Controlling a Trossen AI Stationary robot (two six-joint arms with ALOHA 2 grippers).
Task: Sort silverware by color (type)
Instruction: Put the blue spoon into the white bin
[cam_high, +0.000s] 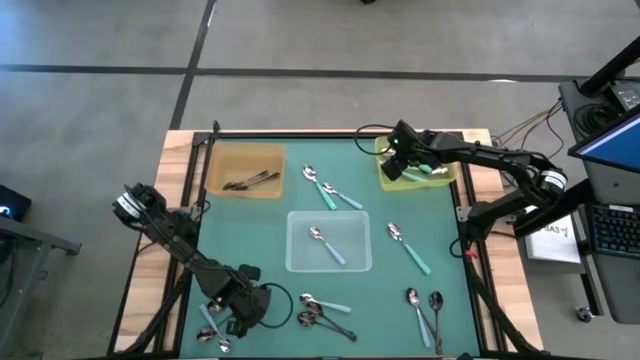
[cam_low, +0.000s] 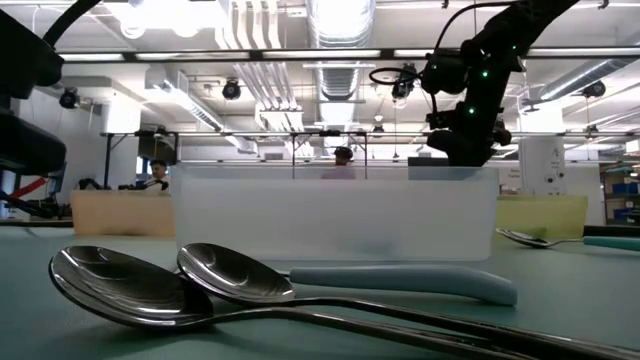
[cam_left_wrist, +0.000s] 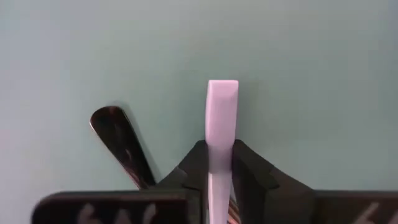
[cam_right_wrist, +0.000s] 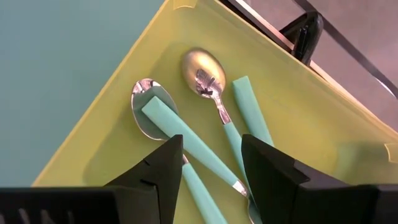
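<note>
**Left arm: pale-blue spoon pinched, lift clean and take it to the clear tray**

Left gripper (cam_left_wrist: 221, 163): jaws clamped on the handle of a pale-blue spoon (cam_left_wrist: 222, 106), handle end sticking out past the tips. It sits at the near-left of the desk (cam_high: 260, 215). A dark spoon (cam_left_wrist: 121, 143) lies just beside the held one, apart from it as far as I can tell.

My read on doing this well:
- Lift straight up before any sideways travel, so the dark spoon isn't dragged along.
- Grip looks near the end of the handle, so the bowl end may swing. Keep it slow.
- Likely target is the clear tray (cam_high: 300, 262) mid-desk, which already holds a pale-blue-handled spoon (cam_high: 327, 245). Come in over the wall, release low.

Right gripper (cam_right_wrist: 211, 165): jaws apart, nothing held, hovering over the yellow-green tray (cam_right_wrist: 124, 106) at the far right. Two teal spoons (cam_right_wrist: 180, 134) lie inside it, crossed, plus two more teal handles.

Brown tray (cam_high: 222, 160) at far left holds dark spoons. More spoons remain loose on the desk: near the trays, at the near edge, and a pile (cam_high: 322, 312) beside the left gripper. Sorting is early to midway, I'd say.
</note>
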